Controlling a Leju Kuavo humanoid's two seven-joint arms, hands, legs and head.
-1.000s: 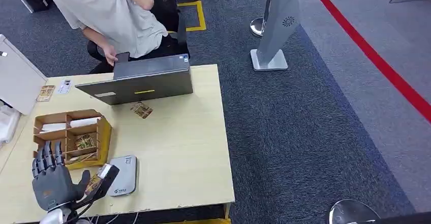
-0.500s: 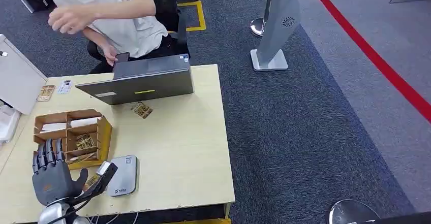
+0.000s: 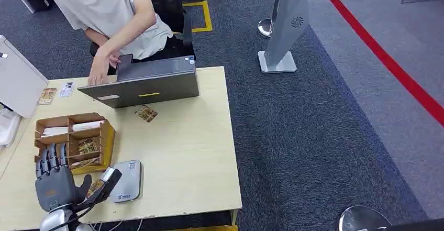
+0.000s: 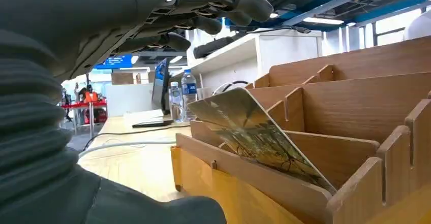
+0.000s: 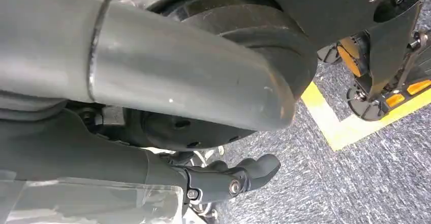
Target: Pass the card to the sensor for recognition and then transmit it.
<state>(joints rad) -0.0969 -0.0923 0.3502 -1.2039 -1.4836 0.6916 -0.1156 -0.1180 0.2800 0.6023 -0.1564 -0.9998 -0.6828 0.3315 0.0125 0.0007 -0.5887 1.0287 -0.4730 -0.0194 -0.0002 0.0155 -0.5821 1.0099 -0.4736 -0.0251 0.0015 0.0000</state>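
- the left hand sits low over the near left corner of the wooden table, fingers spread and straight, thumb out toward the sensor; it holds nothing.
- in the left wrist view the same hand reaches over the organiser with its fingers extended and apart, clear of the card.
- the card, with a yellowish printed picture, leans tilted in a front compartment of the wooden organiser; in the head view it lies in a near compartment of the organiser.
- the sensor, a flat grey pad, lies on the table just beside the organiser's near right corner and close to the thumb.
- another card lies flat on the table in front of the laptop.
- a person sits behind the table with one hand at the laptop's edge.
- the right hand hangs down above grey carpet, fingers extended, nothing in them.
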